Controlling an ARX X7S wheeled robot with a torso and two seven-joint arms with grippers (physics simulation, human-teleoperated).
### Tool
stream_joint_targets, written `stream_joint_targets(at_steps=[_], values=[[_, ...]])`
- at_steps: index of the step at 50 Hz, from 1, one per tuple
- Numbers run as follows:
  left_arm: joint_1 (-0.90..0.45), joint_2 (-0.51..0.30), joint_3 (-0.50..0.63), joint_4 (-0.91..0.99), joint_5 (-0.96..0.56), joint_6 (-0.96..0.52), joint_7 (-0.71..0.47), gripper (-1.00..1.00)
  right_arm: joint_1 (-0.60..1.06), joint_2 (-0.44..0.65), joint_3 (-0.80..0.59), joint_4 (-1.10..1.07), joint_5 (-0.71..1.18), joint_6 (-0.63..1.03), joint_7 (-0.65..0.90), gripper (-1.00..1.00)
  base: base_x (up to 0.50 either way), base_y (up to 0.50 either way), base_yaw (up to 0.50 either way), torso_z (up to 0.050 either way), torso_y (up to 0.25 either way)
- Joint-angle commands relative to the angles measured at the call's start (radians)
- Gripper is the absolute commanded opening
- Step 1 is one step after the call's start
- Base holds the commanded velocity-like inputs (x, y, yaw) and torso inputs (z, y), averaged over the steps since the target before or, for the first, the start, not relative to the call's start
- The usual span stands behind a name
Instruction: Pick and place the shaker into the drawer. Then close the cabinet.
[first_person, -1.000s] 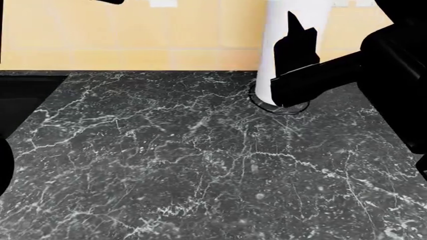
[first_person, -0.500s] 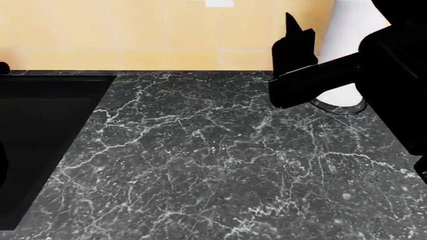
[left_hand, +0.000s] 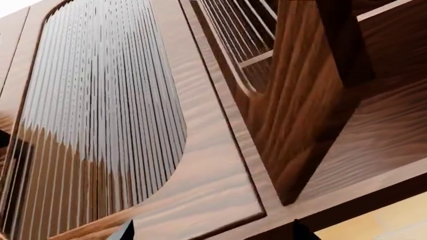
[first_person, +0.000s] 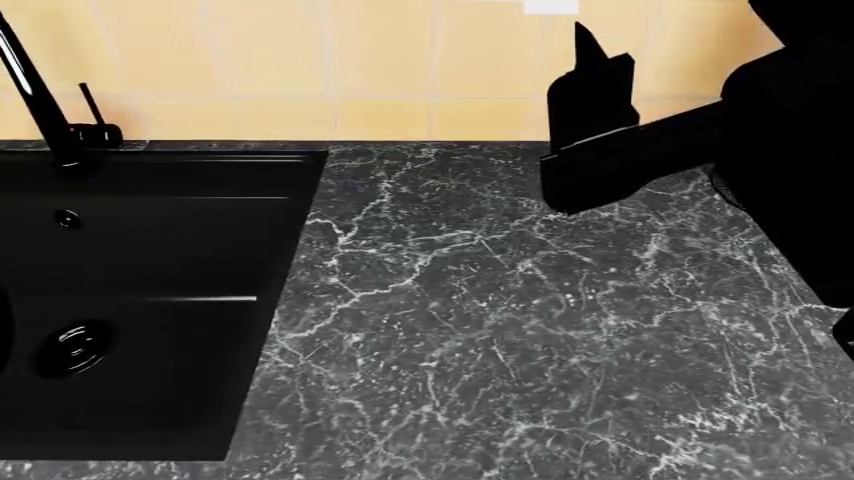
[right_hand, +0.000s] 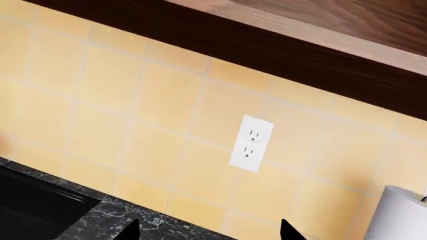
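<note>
While head view shows sink (first_person: 147, 300), left wrist shows cabinet door (left_hand: 133, 125); both hands' state unclear.

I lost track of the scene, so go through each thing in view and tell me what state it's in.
Sink: looks dry, nothing in it.
Faucet: no water running.
Cabinet door: shut.
Next cabinet door: swung open.
Wall outlet: nothing plugged in.
Right gripper: raised above the counter, holding nothing visible; open or shut unclear.
Left gripper: only fingertips visible, apart.
</note>
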Motion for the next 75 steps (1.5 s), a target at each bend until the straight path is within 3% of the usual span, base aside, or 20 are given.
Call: stream_joint_targets(at_steps=[1, 75], values=[[0.003, 0.001, -0.002, -0.001, 0.001, 0.0, 0.002, 1.0, -0.012, 0.004, -0.003, -0.003, -0.011, -0.006, -0.009, 1.0, 0.0, 0.5, 0.0, 0.0, 0.0], [-0.014, -0.013, -0.042, 0.002, -0.039, -0.011, -0.015, 1.0, 0.001, 0.03, 0.007, -0.015, 0.002, -0.05, -0.026, 1.0, 0.04, 0.02, 0.0, 0.0, 0.0]])
